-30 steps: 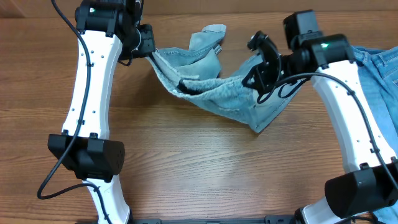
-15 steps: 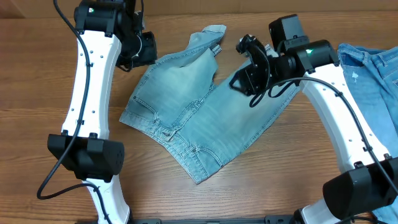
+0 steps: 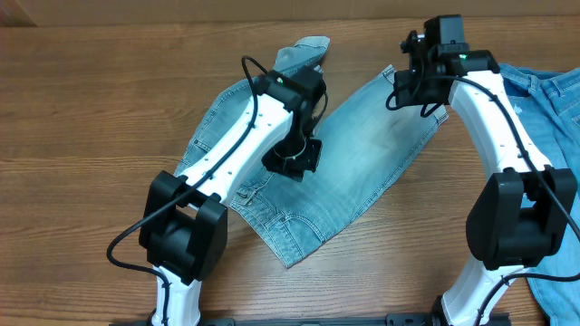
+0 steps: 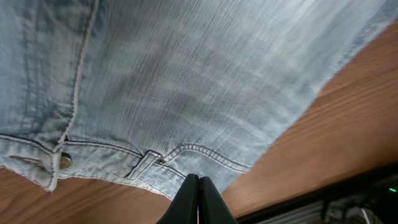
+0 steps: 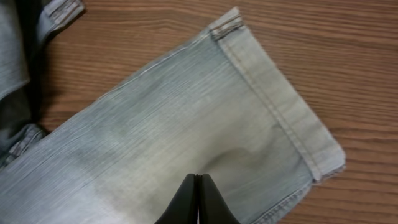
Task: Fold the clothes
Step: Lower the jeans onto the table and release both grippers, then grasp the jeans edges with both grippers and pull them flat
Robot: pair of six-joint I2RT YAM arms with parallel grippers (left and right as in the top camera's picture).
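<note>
The pale blue denim shorts (image 3: 362, 172) lie spread flat on the wooden table, waistband toward the front left and one leg reaching up to the right. My left gripper (image 3: 294, 158) hovers over the middle of the shorts. In the left wrist view it (image 4: 198, 182) is shut and empty, above the waistband (image 4: 155, 163) with its metal button (image 4: 62, 161). My right gripper (image 3: 408, 86) is at the upper right leg. In the right wrist view it (image 5: 198, 179) is shut and empty, over the leg near its hem (image 5: 280, 112).
Another blue denim garment (image 3: 553, 91) lies at the right edge of the table, with more of it at the front right (image 3: 553, 290). Bare wood (image 3: 82, 136) lies to the left of the shorts and in front of them.
One second ago both grippers held the shorts stretched up between them. The shorts now lie flat and released. My left arm swung in over their middle; my right gripper moved up and right.
</note>
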